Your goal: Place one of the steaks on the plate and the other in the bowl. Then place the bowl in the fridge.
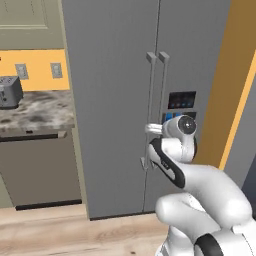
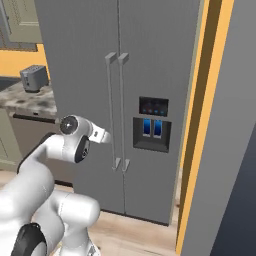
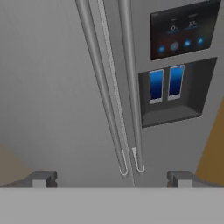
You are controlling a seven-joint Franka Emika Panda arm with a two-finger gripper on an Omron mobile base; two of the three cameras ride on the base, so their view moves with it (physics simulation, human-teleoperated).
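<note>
Two silver handles (image 3: 124, 109) run down the shut fridge (image 1: 115, 100) before me, dispenser (image 3: 175, 92) beside them. My gripper (image 3: 111, 178) spreads wide, holding nothing. A toaster (image 2: 34, 77) sits on the counter (image 2: 30, 100).

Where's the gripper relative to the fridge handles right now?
The gripper faces the closed fridge, low near the bottom ends of its two handles, with the door dispenser up to the right in the hand view.

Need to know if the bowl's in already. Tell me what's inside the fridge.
Cannot tell: both fridge doors are shut, hiding the inside. Visible are the two handles and the dispenser on the right door.
</note>
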